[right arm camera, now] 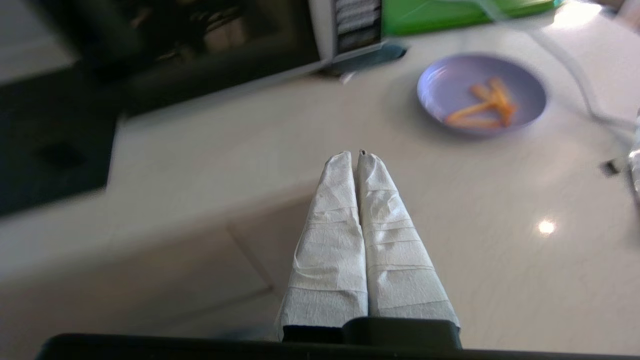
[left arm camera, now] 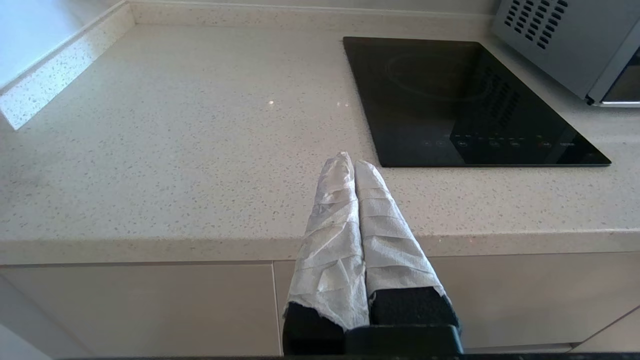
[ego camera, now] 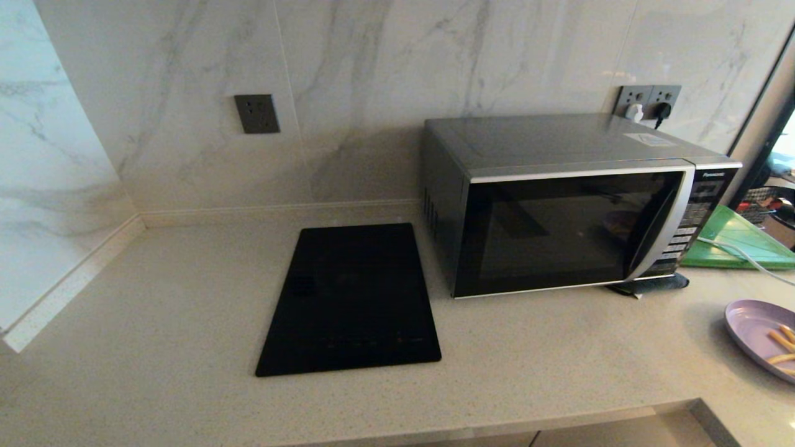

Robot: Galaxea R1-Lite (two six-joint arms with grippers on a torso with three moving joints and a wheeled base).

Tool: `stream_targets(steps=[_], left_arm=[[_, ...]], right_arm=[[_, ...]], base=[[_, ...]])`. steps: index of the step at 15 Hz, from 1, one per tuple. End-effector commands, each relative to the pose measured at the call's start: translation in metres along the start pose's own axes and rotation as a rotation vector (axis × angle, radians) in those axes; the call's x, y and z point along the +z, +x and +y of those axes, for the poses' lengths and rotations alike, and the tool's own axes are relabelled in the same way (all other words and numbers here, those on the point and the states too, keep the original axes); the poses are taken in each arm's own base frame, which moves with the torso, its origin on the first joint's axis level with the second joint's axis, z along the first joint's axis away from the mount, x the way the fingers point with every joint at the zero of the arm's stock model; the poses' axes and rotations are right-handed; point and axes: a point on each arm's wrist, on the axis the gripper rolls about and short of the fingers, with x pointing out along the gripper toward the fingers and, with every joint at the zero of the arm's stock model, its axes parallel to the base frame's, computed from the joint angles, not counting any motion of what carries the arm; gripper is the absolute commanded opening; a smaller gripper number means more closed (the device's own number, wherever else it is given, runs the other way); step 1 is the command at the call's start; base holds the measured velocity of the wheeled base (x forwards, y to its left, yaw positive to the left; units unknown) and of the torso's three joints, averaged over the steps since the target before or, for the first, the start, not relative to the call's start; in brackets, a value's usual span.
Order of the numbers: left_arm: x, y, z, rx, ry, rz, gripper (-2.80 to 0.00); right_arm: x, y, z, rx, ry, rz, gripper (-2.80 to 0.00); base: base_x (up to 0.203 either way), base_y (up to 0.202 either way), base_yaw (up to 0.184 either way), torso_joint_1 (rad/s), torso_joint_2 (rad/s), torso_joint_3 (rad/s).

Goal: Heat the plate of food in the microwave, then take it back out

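Lavender and shallow, the plate of food (ego camera: 761,335) sits at the lower right edge of the head view, partly cut off by the frame, with a few orange sticks lying loose on it. It rests on the speckled counter (ego camera: 186,298), near the front right corner of the microwave (ego camera: 571,205) but apart from it, which likely keeps it within easy reach of the right arm. The microwave's dark door is closed, and heating is already over. Neither arm shows in the head view. The right gripper (right arm camera: 357,156) hangs over the counter's front edge, short of the plate, its paper-wrapped fingers pressed together on nothing. The left gripper (left arm camera: 352,162) hangs likewise clenched and empty near the front edge, beside the black cooktop (left arm camera: 465,100). Open counter lies before the door; the green board (ego camera: 736,239) and a white cable (ego camera: 739,254) crowd the microwave's right side.
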Motion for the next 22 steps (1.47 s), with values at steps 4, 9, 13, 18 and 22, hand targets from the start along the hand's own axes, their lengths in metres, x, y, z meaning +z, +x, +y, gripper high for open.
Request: stream_targets(steps=[4, 9, 13, 18, 22], left_arm=[[0.000, 0.000, 0.000, 0.001, 0.000, 0.001, -2.80], [0.000, 0.000, 0.000, 0.001, 0.000, 0.001, -2.80], [0.000, 0.000, 0.000, 0.001, 0.000, 0.001, -2.80], [0.000, 0.000, 0.000, 0.001, 0.000, 0.001, -2.80], [0.000, 0.000, 0.000, 0.001, 0.000, 0.001, -2.80]], right_arm=[[-0.055, -0.017, -0.011, 0.072, 0.054, 0.012, -2.80], [-0.062, 0.010, -0.007, 0.073, 0.052, -0.040, -2.80], [-0.082, 0.042, -0.005, 0.057, -0.008, -0.073, -2.80], [-0.111, 0.077, -0.004, 0.058, -0.092, -0.208, -2.80], [-0.124, 0.082, -0.002, 0.194, -0.135, -0.120, -2.80]], base=[[0.000, 0.000, 0.000, 0.000, 0.00, 0.000], [0.000, 0.000, 0.000, 0.000, 0.00, 0.000], [0.000, 0.000, 0.000, 0.000, 0.00, 0.000], [0.000, 0.000, 0.000, 0.000, 0.00, 0.000], [0.000, 0.000, 0.000, 0.000, 0.00, 0.000]])
